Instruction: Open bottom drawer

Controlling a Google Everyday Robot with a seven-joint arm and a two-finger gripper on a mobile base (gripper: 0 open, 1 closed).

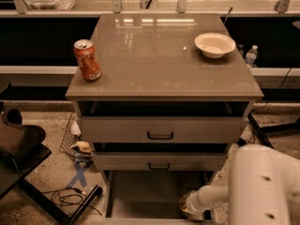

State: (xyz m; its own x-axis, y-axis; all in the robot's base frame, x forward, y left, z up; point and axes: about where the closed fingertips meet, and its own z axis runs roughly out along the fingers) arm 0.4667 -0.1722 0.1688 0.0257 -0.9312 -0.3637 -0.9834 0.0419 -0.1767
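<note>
The claw (188, 205) is down low, at the right front corner of the bottom drawer (150, 193). The claw is shut, but I cannot tell if it holds anything. On the left, a can (87, 60) stands near the edge of the tabletop (159, 55). In the middle, the bottom drawer is out a long way, and its grey inside shows. The middle drawer (187, 163) and top drawer (117, 130) stick out a little above it. On the right are a bowl (214, 44) and the white arm (262, 186). A pull too far might yank the bottom drawer off its rails. If the arm lifts, it may bump the middle drawer, and a hard bump could shake the can off.
</note>
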